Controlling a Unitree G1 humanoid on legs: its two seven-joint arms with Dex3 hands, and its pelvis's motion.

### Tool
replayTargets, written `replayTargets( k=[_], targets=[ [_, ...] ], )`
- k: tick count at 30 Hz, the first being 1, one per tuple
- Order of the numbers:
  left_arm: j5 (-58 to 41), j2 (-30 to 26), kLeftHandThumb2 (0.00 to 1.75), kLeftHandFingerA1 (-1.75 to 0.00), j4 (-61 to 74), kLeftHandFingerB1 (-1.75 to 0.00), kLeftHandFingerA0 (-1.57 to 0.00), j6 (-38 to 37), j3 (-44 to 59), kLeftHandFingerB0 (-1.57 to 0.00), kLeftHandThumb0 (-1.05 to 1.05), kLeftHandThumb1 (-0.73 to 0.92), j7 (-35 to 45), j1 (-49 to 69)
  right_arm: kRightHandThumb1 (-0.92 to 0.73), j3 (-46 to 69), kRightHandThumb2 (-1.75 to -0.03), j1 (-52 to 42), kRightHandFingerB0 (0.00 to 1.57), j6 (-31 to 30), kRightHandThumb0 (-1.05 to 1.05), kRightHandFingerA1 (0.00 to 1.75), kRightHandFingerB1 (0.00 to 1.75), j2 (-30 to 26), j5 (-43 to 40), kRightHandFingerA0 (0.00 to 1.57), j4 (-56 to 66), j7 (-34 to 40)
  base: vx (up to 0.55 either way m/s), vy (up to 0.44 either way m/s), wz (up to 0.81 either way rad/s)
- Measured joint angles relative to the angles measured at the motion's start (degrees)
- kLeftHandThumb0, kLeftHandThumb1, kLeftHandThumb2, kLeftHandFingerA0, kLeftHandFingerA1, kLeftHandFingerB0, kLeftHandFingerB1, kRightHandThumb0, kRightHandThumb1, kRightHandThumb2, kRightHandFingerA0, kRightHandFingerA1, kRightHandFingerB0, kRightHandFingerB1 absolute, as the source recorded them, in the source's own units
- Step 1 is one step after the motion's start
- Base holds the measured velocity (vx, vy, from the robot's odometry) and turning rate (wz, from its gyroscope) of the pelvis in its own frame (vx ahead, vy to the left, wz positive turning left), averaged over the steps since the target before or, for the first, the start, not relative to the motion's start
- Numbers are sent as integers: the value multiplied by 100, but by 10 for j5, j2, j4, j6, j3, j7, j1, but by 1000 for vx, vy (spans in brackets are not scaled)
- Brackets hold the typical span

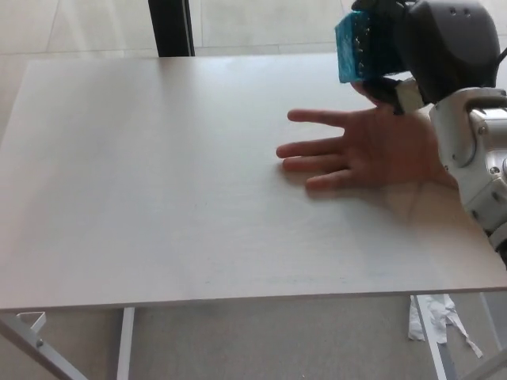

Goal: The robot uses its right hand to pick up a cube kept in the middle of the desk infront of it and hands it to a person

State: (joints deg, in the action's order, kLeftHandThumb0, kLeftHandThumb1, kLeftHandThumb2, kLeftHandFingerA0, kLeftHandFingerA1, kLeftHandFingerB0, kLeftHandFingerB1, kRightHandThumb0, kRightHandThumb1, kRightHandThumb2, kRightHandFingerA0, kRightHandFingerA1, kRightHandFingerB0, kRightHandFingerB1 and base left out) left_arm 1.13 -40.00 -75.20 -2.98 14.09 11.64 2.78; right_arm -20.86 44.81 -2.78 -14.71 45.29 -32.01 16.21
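Right hand point(428, 47) closed around the blue cube point(358, 49), held above a person's open palm point(372, 146) resting on the desk point(158, 182)

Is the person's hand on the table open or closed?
Open: the person's hand lies palm up on the table, fingers spread, empty. The robot's right hand holds the blue cube above it.

Translucent blue cube point(358, 49), black robot hand point(428, 47) with silver forearm point(475, 150), pale whitish desk point(158, 182)
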Motion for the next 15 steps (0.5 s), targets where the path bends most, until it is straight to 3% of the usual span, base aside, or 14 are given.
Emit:
replayTargets(
  k=[1, 2, 3, 4, 6, 7, 9, 11, 12, 13, 15],
  targets=[
    [0, 0, 92, -66, 0, -48, -53, 0, 0, -47, -87, 75, 0, 0, -54, -9, -56, 1, 93, 3, -37, 161, 73, -4, 2, 93, -15, 0, 0, 0, 0],
    [0, 1, 71, -66, 0, -40, -58, 0, 0, -51, -83, 92, 0, 0, -58, -16, -57, 1, 91, 5, -38, 162, 68, -7, 3, 92, -28, 0, 0, 0, 0],
    [0, 1, 71, -66, 0, -40, -58, 0, 0, -51, -83, 92, 0, 0, -58, -22, -57, 1, 91, 7, -38, 162, 68, -8, 4, 92, -39, 0, 0, 0, 0],
    [0, 1, 113, -67, 0, -54, -51, 0, 0, -45, -79, 74, 0, -1, -57, -31, -57, 1, 91, 10, -38, 163, 67, -9, 5, 94, -54, 0, 0, 0, 0],
    [0, 2, 113, -67, 0, -54, -51, 0, 0, -45, -79, 74, 0, -1, -57, -41, -57, 1, 91, 15, -38, 163, 67, -8, 6, 94, -72, 0, 0, 0, 0],
    [0, 3, 73, -51, 0, -40, -45, 0, 0, -43, -83, 92, 0, -1, -60, -45, -58, 1, 89, 18, -39, 168, 81, -8, 5, 92, -79, 1, 0, 0, 0],
    [0, 3, 71, -53, 0, -40, -50, 0, 0, -46, -83, 92, 0, -2, -58, -62, -58, 3, 89, 23, -37, 168, 81, -8, 11, 93, -98, 7, 0, 0, 0],
    [0, 3, 71, -62, 0, -41, -53, 0, 0, -51, -84, 92, 0, -2, -57, -81, -59, 4, 87, 30, -33, 173, 105, -8, 18, 92, -122, 14, 0, 0, 0],
    [0, 3, 71, -62, 1, -41, -53, 0, 0, -51, -84, 92, 0, -2, -57, -88, -59, 5, 87, 35, -33, 173, 105, -7, 20, 92, -137, 19, 0, 0, 0],
    [0, 3, 72, -57, 1, -41, -50, 0, 0, -49, -84, 92, 0, -2, -60, -93, -60, 5, 84, 39, -31, 171, 116, -6, 22, 90, -150, 23, 0, 0, 0],
    [0, 3, 72, -62, 2, -42, -52, 0, -1, -48, -83, 92, 0, -2, -62, -101, -58, 9, 87, 45, -34, 164, 87, -3, 25, 90, -168, 30, 0, 0, 0]
  ],
)
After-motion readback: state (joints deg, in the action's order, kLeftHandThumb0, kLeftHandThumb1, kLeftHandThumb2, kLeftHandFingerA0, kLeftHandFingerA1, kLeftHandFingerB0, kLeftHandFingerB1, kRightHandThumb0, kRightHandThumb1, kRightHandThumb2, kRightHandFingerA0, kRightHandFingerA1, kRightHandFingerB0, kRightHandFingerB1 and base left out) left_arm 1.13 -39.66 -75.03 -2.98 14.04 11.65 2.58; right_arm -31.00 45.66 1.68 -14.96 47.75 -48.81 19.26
